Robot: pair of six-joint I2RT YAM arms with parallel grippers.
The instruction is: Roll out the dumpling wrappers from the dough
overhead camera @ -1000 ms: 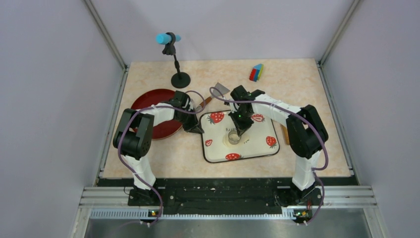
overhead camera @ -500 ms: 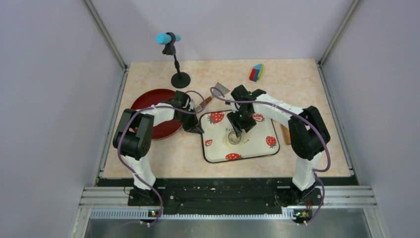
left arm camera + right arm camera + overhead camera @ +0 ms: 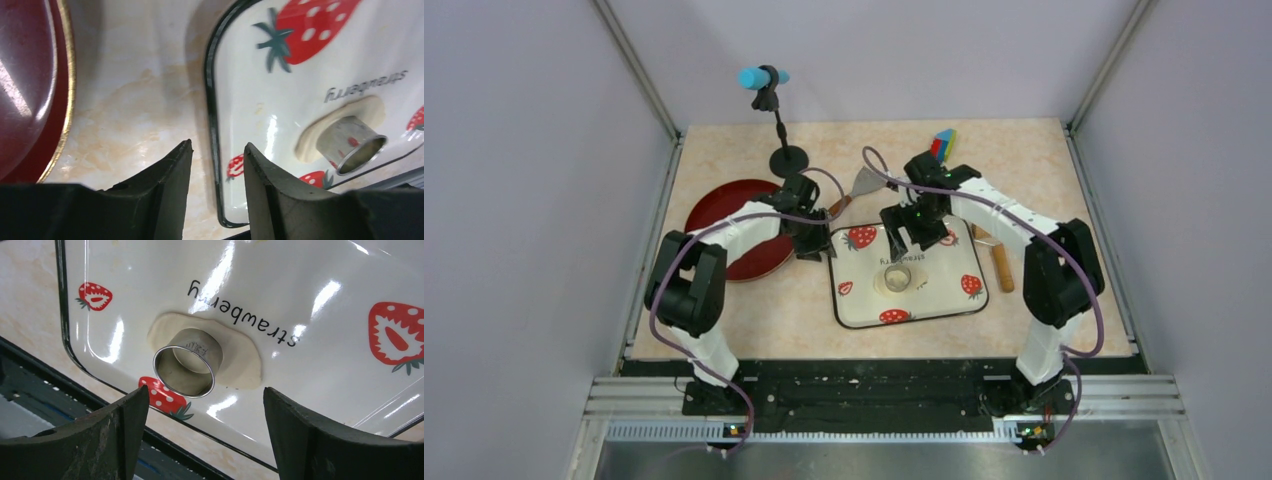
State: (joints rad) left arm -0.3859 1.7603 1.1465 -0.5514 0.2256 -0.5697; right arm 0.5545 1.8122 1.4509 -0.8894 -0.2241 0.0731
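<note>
The dough point(image 3: 243, 365) is a thin flat pale oval sheet on the strawberry tray point(image 3: 944, 300). A silver metal ring point(image 3: 189, 369) stands upright on it, also seen from above point(image 3: 897, 277). My right gripper point(image 3: 205, 391) hangs above and behind the ring, jaws wide open, holding nothing. It sits over the tray's far half point(image 3: 908, 236). My left gripper point(image 3: 217, 150) is open over the tray's left rim point(image 3: 209, 100), nothing between its fingers. It is by the tray's far left corner point(image 3: 816, 243). The dumpling wrappers are out of view.
A red plate point(image 3: 729, 235) lies left of the tray, under the left arm. A wooden rolling pin point(image 3: 998, 262) lies right of the tray. A metal spatula point(image 3: 862, 185), a microphone stand point(image 3: 786, 158) and a coloured block point(image 3: 941, 146) are at the back.
My right gripper opened, let go of the metal ring and drew up and back. My left gripper opened and shifted slightly towards the far side. The ring stays on the dough.
</note>
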